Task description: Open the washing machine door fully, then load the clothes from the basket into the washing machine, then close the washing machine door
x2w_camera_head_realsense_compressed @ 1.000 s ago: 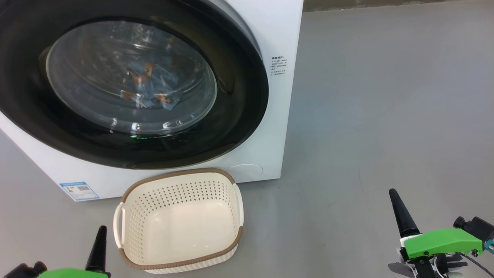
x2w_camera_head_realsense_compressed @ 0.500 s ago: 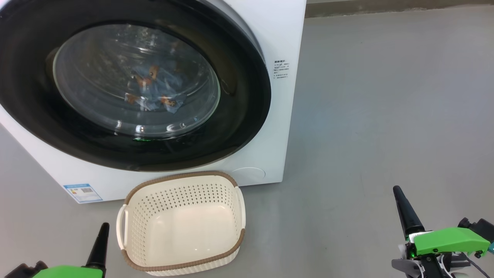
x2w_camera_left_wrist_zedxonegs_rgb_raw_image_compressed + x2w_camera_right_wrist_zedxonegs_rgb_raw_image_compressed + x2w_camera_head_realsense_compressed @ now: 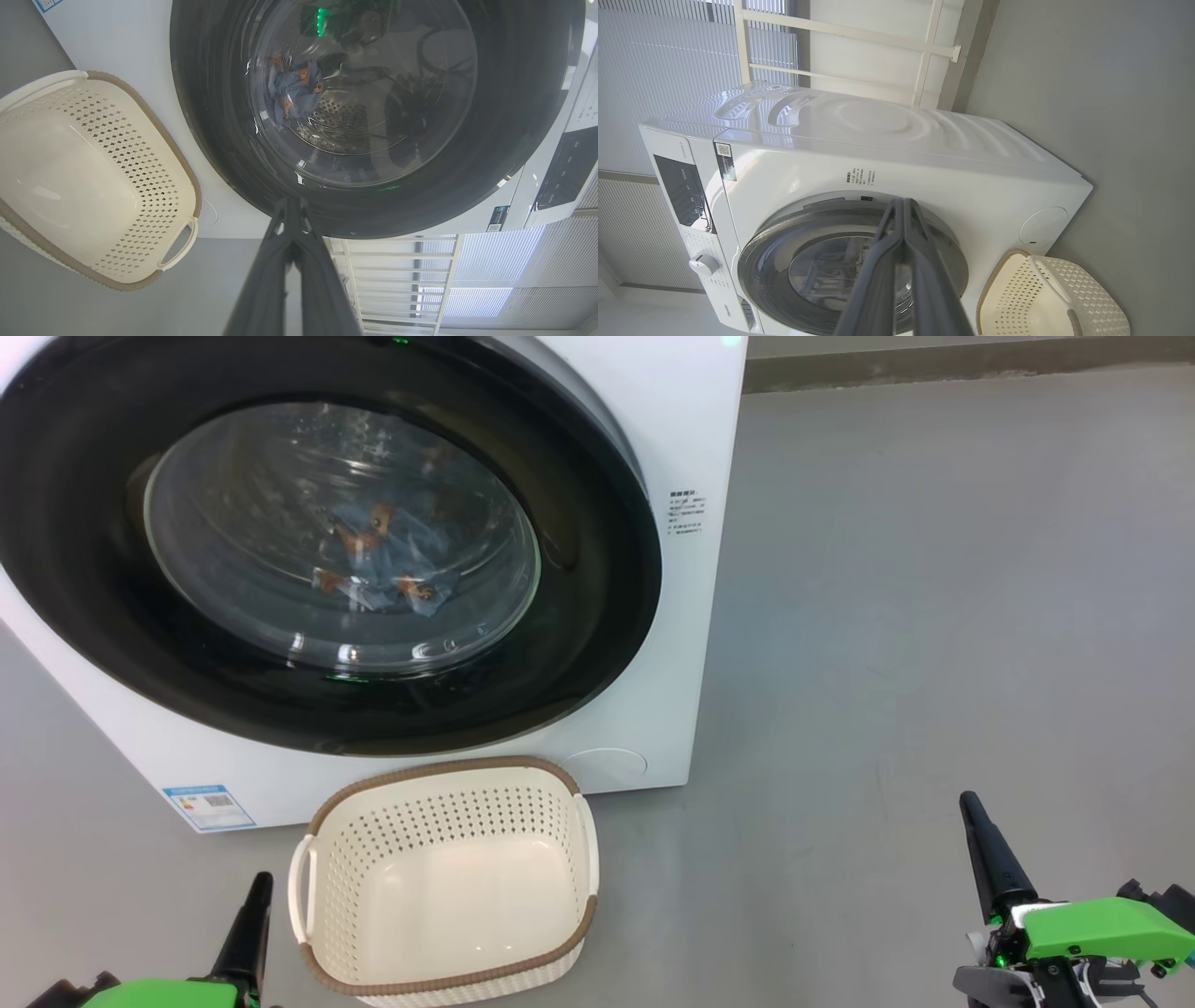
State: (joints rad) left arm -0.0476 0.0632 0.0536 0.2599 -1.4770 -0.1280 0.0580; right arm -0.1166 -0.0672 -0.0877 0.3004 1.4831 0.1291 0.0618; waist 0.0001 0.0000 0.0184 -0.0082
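Note:
The white washing machine (image 3: 686,420) fills the upper left of the head view, its round black door (image 3: 579,644) lying flat against the front. Through the glass I see blue clothes (image 3: 392,565) with orange figures lying in the drum (image 3: 343,126); the clothes (image 3: 296,91) show through the window in the left wrist view too. The cream basket (image 3: 574,919) stands on the floor below the door with nothing in it. My left gripper (image 3: 260,887) is shut at the bottom left, beside the basket. My right gripper (image 3: 968,805) is shut at the bottom right, well away from the machine.
Grey floor (image 3: 934,616) stretches to the right of the machine up to a wall base. The machine's control panel (image 3: 684,189) and knob (image 3: 704,264) sit at the left in the right wrist view. A white frame with blinds (image 3: 402,275) stands behind.
The whole head view has shifted a little, so the camera moved. Both grippers stay shut and low; the right one sits slightly further right in view. Door, clothes and basket are unchanged.

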